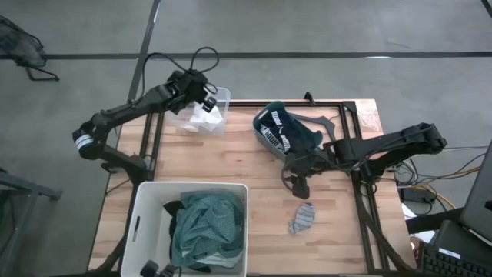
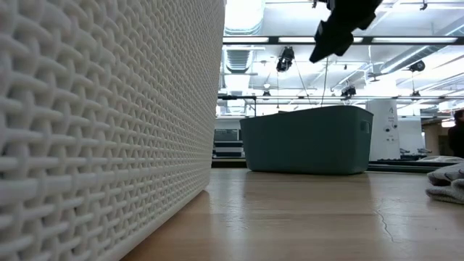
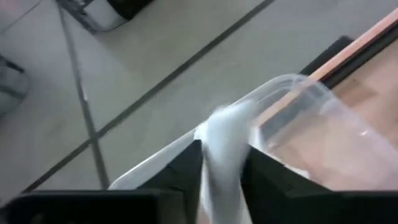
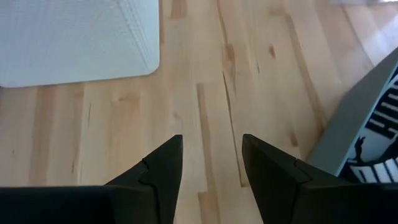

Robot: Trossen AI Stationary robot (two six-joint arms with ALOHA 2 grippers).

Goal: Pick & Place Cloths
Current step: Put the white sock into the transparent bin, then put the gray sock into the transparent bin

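Hanging from the left gripper is a white cloth. The two dark fingers are closed on it, one on each side, and the cloth runs long and thin between them. It is held right over a clear bin at the far left corner of the table. More white cloth already lies in that bin. I think the next move is just to let go, since the bin sits straight under the fingers.

Other cloths wait too. A small grey cloth lies flat on the wood, near the front. The right gripper hovers just behind it, so the right arm is much nearer to it than the left arm. Its fingers are open with nothing between them, and they point down at bare wood. The grey cloth lies a little toward the front of the table from those fingers, with its long side running front to back.

A dark cloth with white lettering sits in the teal basket. A teal-green cloth fills the big white tub at the front left.

The table is light wood with a dark metal frame. Around it is a grey floor with dark lines, and the low view shows a big bright room with ceiling lights.
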